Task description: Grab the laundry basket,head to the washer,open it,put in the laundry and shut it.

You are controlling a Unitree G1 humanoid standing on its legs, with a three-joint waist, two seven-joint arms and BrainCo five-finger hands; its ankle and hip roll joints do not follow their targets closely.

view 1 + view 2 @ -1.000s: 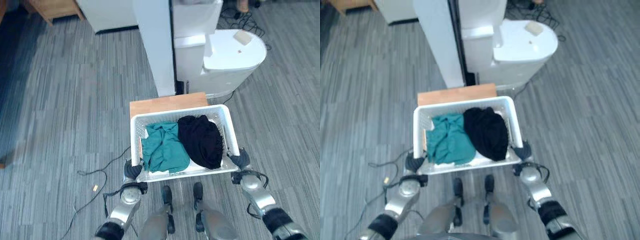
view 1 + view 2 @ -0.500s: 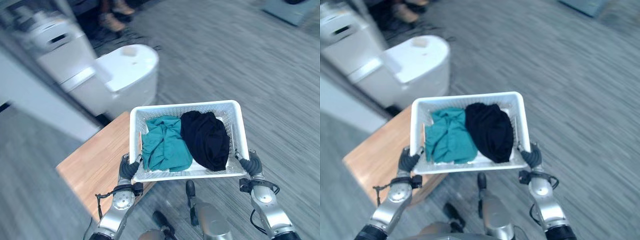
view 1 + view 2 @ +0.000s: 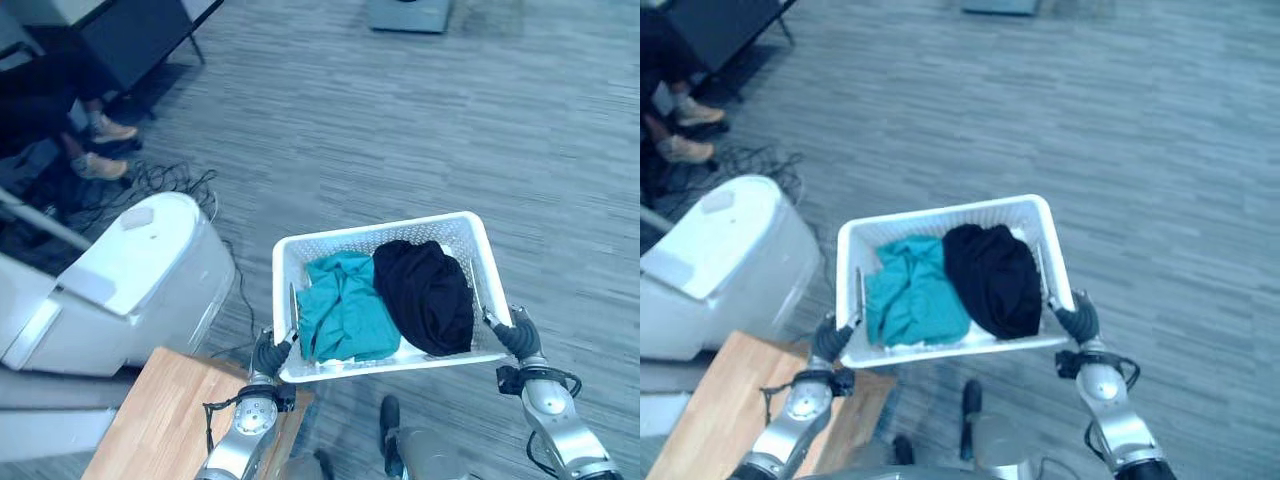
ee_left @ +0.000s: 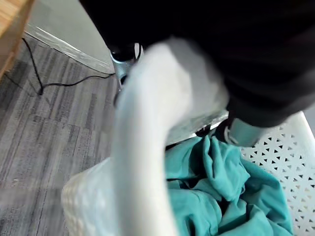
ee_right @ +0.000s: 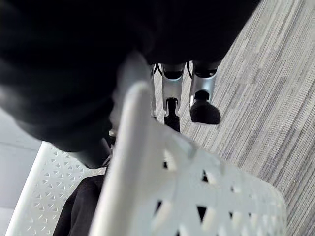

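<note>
I hold a white perforated laundry basket (image 3: 375,225) in front of me, above the floor. Inside it a teal garment (image 3: 345,320) lies on the left and a black garment (image 3: 425,295) on the right. My left hand (image 3: 268,355) is curled on the near left corner of the rim, and my right hand (image 3: 515,338) is curled on the near right corner. In the left wrist view the basket rim (image 4: 142,147) runs close past the teal cloth (image 4: 221,196). The right wrist view has the rim (image 5: 147,172) and the black cloth (image 5: 78,211).
A white rounded appliance (image 3: 130,270) stands at the left, with a wooden table (image 3: 170,415) below it by my left arm. A person's shoes (image 3: 100,150) and loose cables (image 3: 150,190) lie at the upper left under dark furniture (image 3: 130,40). Grey plank floor spreads ahead and right.
The camera has swung round: the white appliance and the wooden table have slid to the left and lower left. The basket stays held in both hands with the clothes unmoved.
</note>
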